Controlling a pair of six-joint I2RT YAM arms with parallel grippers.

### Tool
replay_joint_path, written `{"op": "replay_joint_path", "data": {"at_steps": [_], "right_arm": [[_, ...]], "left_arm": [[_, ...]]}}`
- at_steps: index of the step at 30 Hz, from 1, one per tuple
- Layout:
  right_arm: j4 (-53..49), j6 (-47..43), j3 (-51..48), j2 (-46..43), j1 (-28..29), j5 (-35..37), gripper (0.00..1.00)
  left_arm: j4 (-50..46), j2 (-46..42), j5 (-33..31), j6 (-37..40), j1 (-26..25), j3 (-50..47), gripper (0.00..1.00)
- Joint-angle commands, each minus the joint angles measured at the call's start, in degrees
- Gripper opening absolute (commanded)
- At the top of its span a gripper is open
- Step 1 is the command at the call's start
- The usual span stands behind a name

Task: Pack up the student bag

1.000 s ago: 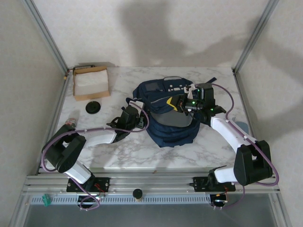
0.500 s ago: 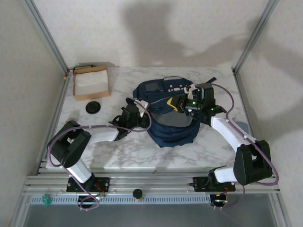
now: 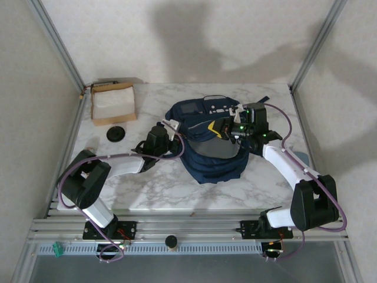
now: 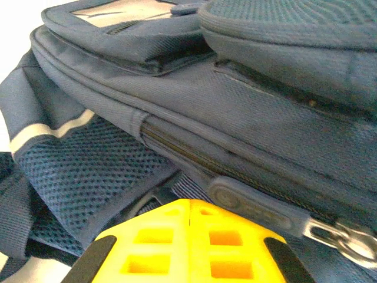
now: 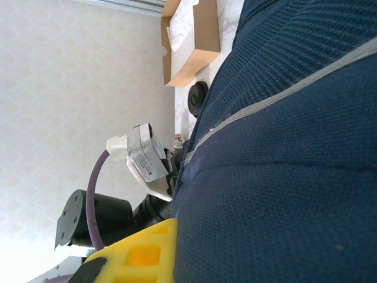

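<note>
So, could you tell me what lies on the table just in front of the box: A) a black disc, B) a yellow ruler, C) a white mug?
A: a black disc lies on the table by the near edge of the box.

The large navy blue fabric backpack (image 3: 209, 144) at the table's middle has a mesh weave, a pale stripe (image 4: 50, 131) across one panel and a grey patch near its far top. The marble tabletop (image 3: 153, 188) is white with grey veining. At far left, the shallow brown cardboard box (image 3: 115, 121) holds something white, and a small round black disc (image 3: 115, 134) lies just nearer. The left gripper (image 4: 188, 206) is bright yellow with black pads. A purple cable (image 5: 92, 183) runs along a white-and-black arm.
</note>
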Motion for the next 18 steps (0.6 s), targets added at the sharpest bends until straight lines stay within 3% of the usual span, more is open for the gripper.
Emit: {"op": "replay_joint_path", "data": {"at_steps": [1, 5, 9, 13, 15, 18], "right_arm": [[2.78, -2.89, 3.28, -1.31, -0.16, -4.35, 0.0], [3.38, -2.71, 3.0, -1.08, -0.28, -4.47, 0.0], [2.54, -3.93, 3.88, -0.12, -0.38, -4.68, 0.0], [1.51, -4.26, 4.86, 0.51, -0.73, -5.98, 0.0], [-0.23, -5.64, 6.01, 0.39, -0.75, -5.68, 0.0], [-4.09, -8.81, 8.41, 0.75, -0.95, -5.58, 0.0]], "left_arm": [[-0.2, 0.79, 3.4, -0.13, 0.72, 2.09, 0.0], [-0.06, -0.3, 6.67, 1.99, 0.63, 0.55, 0.0], [-0.3, -2.67, 5.06, 5.66, -0.1, -1.63, 0.19], [3.92, -5.74, -1.14, 9.92, -0.78, -6.55, 0.27], [5.95, -6.74, -2.48, 12.76, -0.73, -8.2, 0.36], [9.17, -7.71, 6.12, 19.99, -0.3, -10.47, 0.4]]}}
